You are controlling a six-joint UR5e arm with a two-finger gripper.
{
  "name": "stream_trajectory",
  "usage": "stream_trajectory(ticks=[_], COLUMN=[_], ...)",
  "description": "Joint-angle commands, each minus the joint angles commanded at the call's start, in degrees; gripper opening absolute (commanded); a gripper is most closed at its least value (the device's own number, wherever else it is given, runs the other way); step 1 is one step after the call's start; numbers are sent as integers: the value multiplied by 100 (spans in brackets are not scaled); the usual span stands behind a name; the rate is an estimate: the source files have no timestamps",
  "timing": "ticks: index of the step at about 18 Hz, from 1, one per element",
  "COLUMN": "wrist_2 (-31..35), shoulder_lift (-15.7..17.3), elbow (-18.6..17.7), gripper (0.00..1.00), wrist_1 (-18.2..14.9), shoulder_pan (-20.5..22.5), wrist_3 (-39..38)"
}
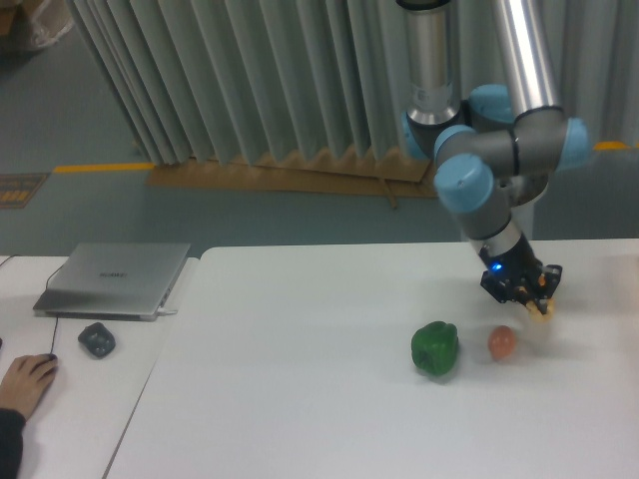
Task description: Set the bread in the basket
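My gripper (531, 299) is over the right side of the white table (319, 329), pointing down and to the right. A small patch of yellow-orange bread (541, 308) shows between its fingertips; the gripper body hides the remainder of the loaf. The jaws look closed on it, well clear of the table top. No basket is in view.
A small round orange-brown egg (502, 342) lies just left of and below the gripper. A green pepper (435, 348) sits left of the egg. A closed laptop (115, 278), a dark mouse (96, 339) and a person's hand (28, 379) are on the left table.
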Motion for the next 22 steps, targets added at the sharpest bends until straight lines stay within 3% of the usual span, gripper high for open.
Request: stream_trajectory(ticks=[3, 4, 5, 7, 10, 15, 16, 17, 19, 20, 22], wrist_2=[-555, -800, -985, -1004, -1013, -1004, -1004, -1013, -1013, -1004, -1004], shoulder_lift=[36, 19, -34, -226, -613, -1159, -1194, -1195, -1186, -1168, -1151], elbow=[299, 422, 527, 555, 809, 1038, 1021, 1012, 950, 898, 845], gripper=[0, 0, 0, 0, 0, 0, 19, 52, 88, 100, 100], wrist_1=[9, 0, 0, 17, 26, 44, 44, 35, 35, 35, 35], shoulder_pan=[748, 1176, 1789, 2363, 2787, 2885, 2877, 2868, 2833, 2806, 2736], wrist_3=[395, 709, 1634, 2710, 3759, 4657, 4702, 4711, 4746, 4746, 4746])
